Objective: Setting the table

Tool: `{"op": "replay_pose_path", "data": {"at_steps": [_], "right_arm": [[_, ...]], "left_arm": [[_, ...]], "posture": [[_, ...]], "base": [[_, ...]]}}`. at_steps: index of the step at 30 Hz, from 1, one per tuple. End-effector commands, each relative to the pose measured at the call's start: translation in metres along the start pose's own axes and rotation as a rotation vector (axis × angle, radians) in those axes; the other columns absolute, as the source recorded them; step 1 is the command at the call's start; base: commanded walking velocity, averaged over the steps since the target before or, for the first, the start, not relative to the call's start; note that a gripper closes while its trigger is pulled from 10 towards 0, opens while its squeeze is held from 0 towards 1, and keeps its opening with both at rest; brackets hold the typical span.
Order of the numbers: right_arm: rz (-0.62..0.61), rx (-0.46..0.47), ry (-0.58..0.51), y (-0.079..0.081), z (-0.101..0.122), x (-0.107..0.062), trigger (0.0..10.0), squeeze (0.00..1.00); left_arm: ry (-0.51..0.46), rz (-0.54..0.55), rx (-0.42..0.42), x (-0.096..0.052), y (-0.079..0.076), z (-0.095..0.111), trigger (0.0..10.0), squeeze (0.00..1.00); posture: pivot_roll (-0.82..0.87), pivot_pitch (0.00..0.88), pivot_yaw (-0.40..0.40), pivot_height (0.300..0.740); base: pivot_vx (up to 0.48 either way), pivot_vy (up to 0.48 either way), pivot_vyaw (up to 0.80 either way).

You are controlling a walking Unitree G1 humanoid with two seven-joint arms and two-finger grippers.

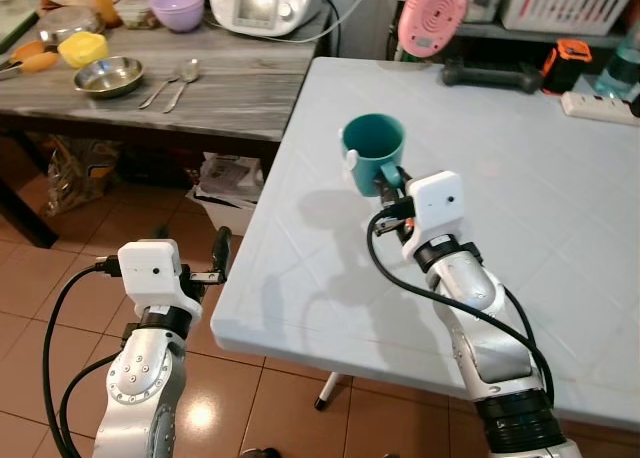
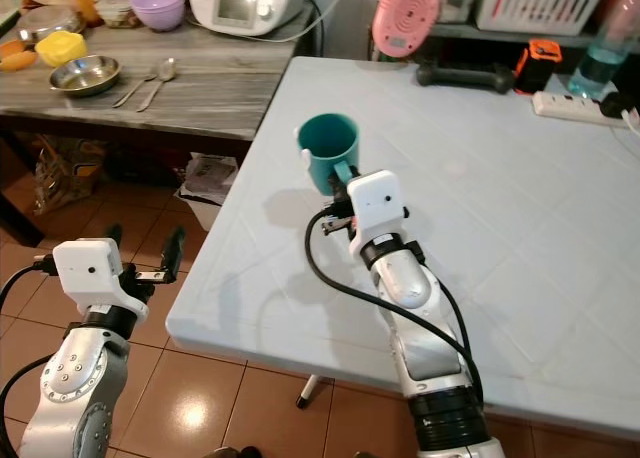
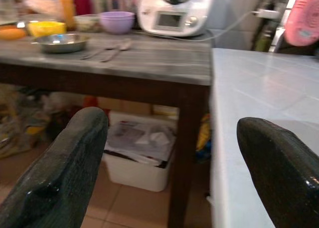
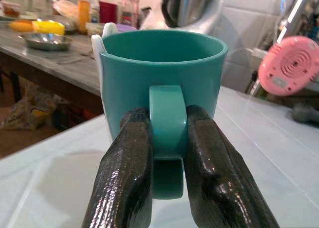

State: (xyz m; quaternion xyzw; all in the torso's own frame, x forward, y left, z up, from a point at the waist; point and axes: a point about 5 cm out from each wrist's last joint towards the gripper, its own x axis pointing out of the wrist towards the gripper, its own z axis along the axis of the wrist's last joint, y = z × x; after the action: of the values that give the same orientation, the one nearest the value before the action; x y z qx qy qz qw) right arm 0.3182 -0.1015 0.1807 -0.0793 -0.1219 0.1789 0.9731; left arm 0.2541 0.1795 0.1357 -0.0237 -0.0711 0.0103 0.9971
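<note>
Right hand (image 1: 390, 188) pinches the handle of the teal mug (image 1: 373, 153), held upright over the pale tabletop (image 1: 540, 238), well clear of it. Best lowered level before release. Left hand (image 1: 215, 258) idle, fingers apart, beside the tabletop's edge.

Head stereo pair looking down, sharing the pale table (image 1: 520, 238); wrist cameras close, facing forward

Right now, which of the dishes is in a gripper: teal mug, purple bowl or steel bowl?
The teal mug: the right gripper pinches its handle above the white table. The purple bowl and steel bowl sit on the grey table.
</note>
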Motion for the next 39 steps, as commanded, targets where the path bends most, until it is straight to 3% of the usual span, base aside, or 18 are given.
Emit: {"op": "replay_pose_path", "data": {"at_steps": [1, 14, 39], "right_arm": [[0.012, 0.004, -0.016, 0.001, 0.002, 0.003, 10.0, 0.0], [-0.01, 0.021, 0.0, 0.002, -0.004, 0.001, 10.0, 0.0], [-0.06, 0.014, 0.002, 0.001, -0.009, 0.001, 10.0, 0.0]], "left_arm": [[0.004, 0.043, 0.028, -0.003, 0.008, -0.001, 10.0, 0.0], [0.005, 0.075, 0.046, 0.002, 0.011, 0.0, 10.0, 0.0], [0.022, 0.026, 0.043, 0.005, 0.009, 0.0, 10.0, 0.0]], "posture": [[-0.07, 0.079, -0.007, 0.74], [-0.07, 0.081, 0.02, 0.74], [-0.07, 0.067, 0.049, 0.74]], "base": [[0.0, 0.0, 0.0], [0.0, 0.0, -0.43], [0.0, 0.0, 0.0]]}}
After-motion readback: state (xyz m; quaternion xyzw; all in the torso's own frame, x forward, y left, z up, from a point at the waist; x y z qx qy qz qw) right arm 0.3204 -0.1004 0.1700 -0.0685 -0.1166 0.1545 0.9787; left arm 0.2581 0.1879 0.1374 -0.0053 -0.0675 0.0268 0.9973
